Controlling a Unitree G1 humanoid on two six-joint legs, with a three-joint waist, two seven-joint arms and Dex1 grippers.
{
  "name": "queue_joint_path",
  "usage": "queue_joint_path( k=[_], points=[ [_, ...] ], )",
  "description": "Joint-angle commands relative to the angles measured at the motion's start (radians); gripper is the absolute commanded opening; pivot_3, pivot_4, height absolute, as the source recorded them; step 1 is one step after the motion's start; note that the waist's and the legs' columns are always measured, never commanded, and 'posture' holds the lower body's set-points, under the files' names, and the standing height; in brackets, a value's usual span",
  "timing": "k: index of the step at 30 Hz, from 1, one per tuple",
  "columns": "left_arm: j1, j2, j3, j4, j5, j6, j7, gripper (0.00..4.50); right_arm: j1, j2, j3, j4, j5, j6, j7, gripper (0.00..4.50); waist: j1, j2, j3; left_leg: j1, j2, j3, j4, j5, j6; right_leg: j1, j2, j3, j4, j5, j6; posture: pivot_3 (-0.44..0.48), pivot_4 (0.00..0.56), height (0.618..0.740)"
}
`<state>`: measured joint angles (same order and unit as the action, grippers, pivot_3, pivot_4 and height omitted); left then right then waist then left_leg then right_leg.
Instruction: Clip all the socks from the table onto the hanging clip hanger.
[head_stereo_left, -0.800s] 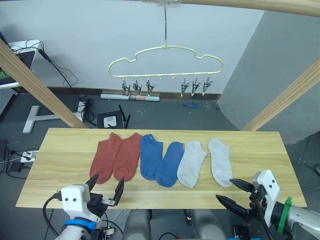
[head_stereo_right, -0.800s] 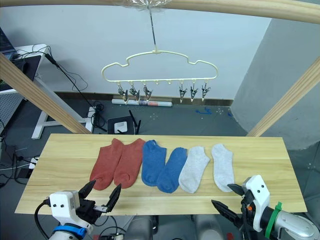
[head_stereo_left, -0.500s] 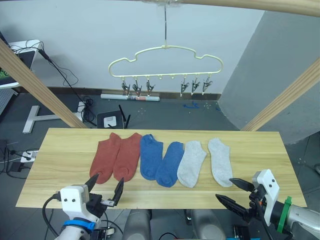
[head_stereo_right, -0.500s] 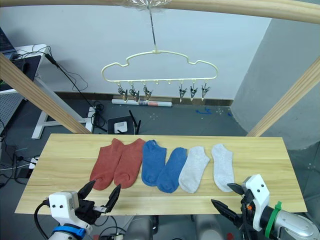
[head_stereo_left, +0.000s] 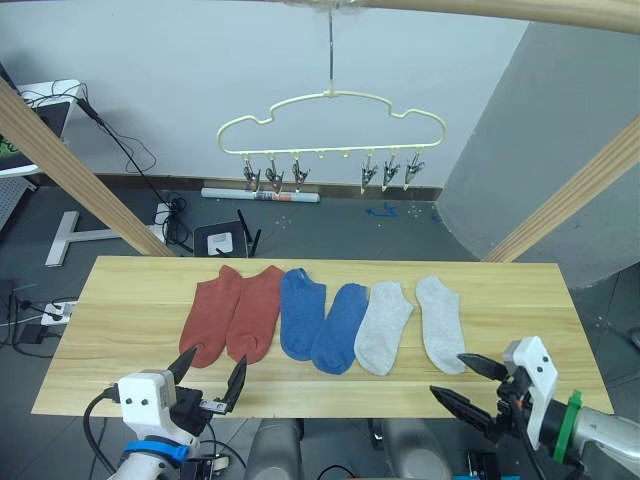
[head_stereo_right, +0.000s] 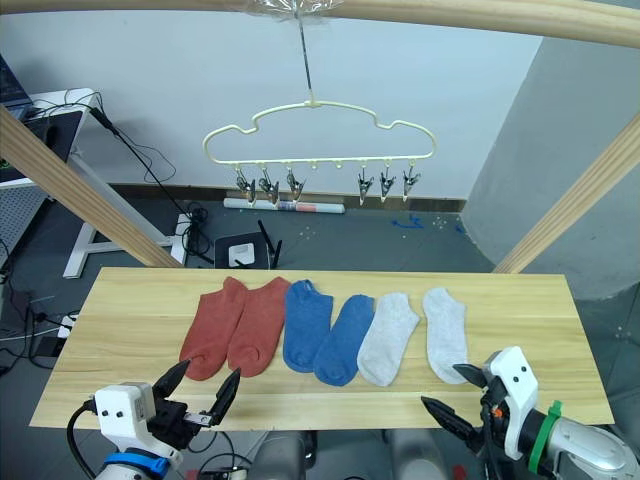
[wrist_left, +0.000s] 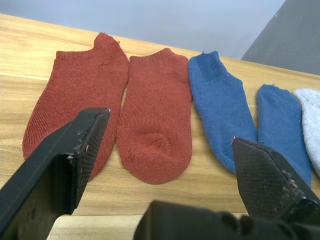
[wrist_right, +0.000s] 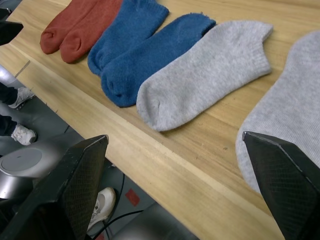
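Socks of soft knit, six in all, lie flat in one row on the long table of light yellowish wood planks (head_stereo_left: 120, 300): two rust-red socks (head_stereo_left: 232, 314), two blue socks (head_stereo_left: 320, 320) and two light grey socks (head_stereo_left: 412, 322). None is clipped yet, so I judge the task not begun. The pale yellow cloud-shaped wire clip hanger (head_stereo_left: 332, 125) hangs well beyond both grippers, its silver metal clips (head_stereo_left: 272, 176) all bare. The left gripper (head_stereo_left: 210, 378) hovers with fingers spread, the rust-red pair just ahead. The right gripper (head_stereo_left: 468, 380), also spread and holding nothing, has the grey pair just ahead.
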<state>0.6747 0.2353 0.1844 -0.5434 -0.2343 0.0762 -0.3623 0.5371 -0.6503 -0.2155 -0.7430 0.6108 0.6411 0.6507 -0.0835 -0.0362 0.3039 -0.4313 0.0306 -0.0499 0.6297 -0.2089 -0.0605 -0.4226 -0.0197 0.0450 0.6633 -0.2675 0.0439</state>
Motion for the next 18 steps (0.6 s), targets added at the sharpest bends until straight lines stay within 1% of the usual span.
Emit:
queue_joint_path(
  k=[1, 3, 5, 7, 9, 10, 12, 15, 16, 18],
  points=[
    [-0.001, 0.006, 0.014, -0.008, 0.007, -0.022, 0.003, 4.48, -0.001, -0.009, -0.005, -0.032, 0.01, -0.013, 0.013, 4.5, 0.0, 0.0, 0.0, 0.0, 0.0, 0.0, 0.0, 0.0, 0.0, 0.0, 0.0, 0.0, 0.0, 0.0, 0.0, -0.154, 0.307, 0.74],
    [-0.02, 0.012, 0.02, -0.014, -0.004, 0.001, 0.007, 4.48, -0.023, -0.01, -0.006, -0.04, 0.021, -0.003, 0.005, 4.5, 0.0, 0.0, 0.0, 0.0, 0.0, 0.0, 0.0, 0.0, 0.0, 0.0, 0.0, 0.0, 0.0, 0.0, 0.0, -0.155, 0.31, 0.74],
    [-0.064, 0.011, 0.037, -0.047, -0.04, 0.065, 0.034, 4.48, -0.068, -0.024, -0.01, -0.06, 0.046, 0.016, 0.005, 4.5, 0.0, 0.0, 0.0, 0.0, 0.0, 0.0, 0.0, 0.0, 0.0, 0.0, 0.0, 0.0, 0.001, 0.0, 0.0, -0.154, 0.312, 0.74],
    [-0.133, 0.023, 0.046, -0.093, -0.051, 0.146, 0.07, 4.48, -0.128, -0.043, -0.013, -0.075, 0.068, 0.035, 0.004, 4.5, 0.0, 0.0, 0.0, 0.001, 0.0, 0.0, 0.001, 0.0, 0.0, 0.001, 0.0, 0.0, 0.002, 0.001, 0.001, -0.152, 0.312, 0.74],
    [-0.242, 0.042, 0.049, -0.126, -0.022, 0.225, 0.125, 4.48, -0.213, -0.045, -0.013, -0.075, 0.098, 0.056, -0.02, 4.5, 0.0, 0.0, 0.0, 0.001, 0.0, -0.001, 0.002, 0.0, 0.0, 0.002, 0.001, 0.0, 0.002, 0.001, 0.002, -0.152, 0.312, 0.74],
    [-0.28, 0.05, 0.048, -0.136, -0.015, 0.259, 0.143, 4.48, -0.244, -0.044, -0.013, -0.074, 0.11, 0.065, -0.03, 4.5, 0.001, 0.0, 0.0, 0.002, 0.0, -0.001, 0.002, 0.001, 0.001, 0.002, 0.001, 0.0, 0.002, 0.003, 0.005, -0.152, 0.312, 0.74],
    [-0.314, 0.058, 0.047, -0.151, -0.012, 0.306, 0.16, 4.48, -0.273, -0.044, -0.014, -0.073, 0.124, 0.079, -0.042, 4.5, 0.0, 0.0, 0.0, 0.002, 0.0, -0.001, 0.003, 0.001, 0.001, 0.003, 0.001, 0.0, 0.003, 0.006, 0.009, -0.152, 0.312, 0.74],
    [-0.434, 0.098, 0.052, -0.169, -0.085, 0.39, 0.131, 4.48, -0.375, -0.05, -0.015, -0.07, 0.164, 0.102, -0.062, 4.5, 0.0, 0.0, 0.0, 0.001, 0.0, 0.0, 0.003, 0.001, 0.001, 0.002, 0.001, 0.001, 0.002, 0.007, 0.009, -0.15, 0.311, 0.74],
    [-0.48, 0.093, 0.055, -0.169, -0.089, 0.411, 0.153, 4.48, -0.408, -0.053, -0.011, -0.068, 0.174, 0.11, -0.065, 4.5, 0.0, 0.0, 0.0, 0.0, 0.0, 0.0, 0.003, 0.001, 0.001, 0.002, 0.001, 0.001, 0.002, 0.007, 0.009, -0.15, 0.311, 0.74],
    [-0.532, 0.075, 0.061, -0.168, -0.1, 0.436, 0.183, 4.48, -0.452, -0.053, 0.0, -0.065, 0.183, 0.124, -0.076, 4.5, 0.0, 0.0, 0.0, 0.001, 0.0, -0.001, 0.003, 0.001, 0.001, 0.002, 0.001, 0.0, 0.002, 0.007, 0.009, -0.145, 0.31, 0.74]
  ],
)
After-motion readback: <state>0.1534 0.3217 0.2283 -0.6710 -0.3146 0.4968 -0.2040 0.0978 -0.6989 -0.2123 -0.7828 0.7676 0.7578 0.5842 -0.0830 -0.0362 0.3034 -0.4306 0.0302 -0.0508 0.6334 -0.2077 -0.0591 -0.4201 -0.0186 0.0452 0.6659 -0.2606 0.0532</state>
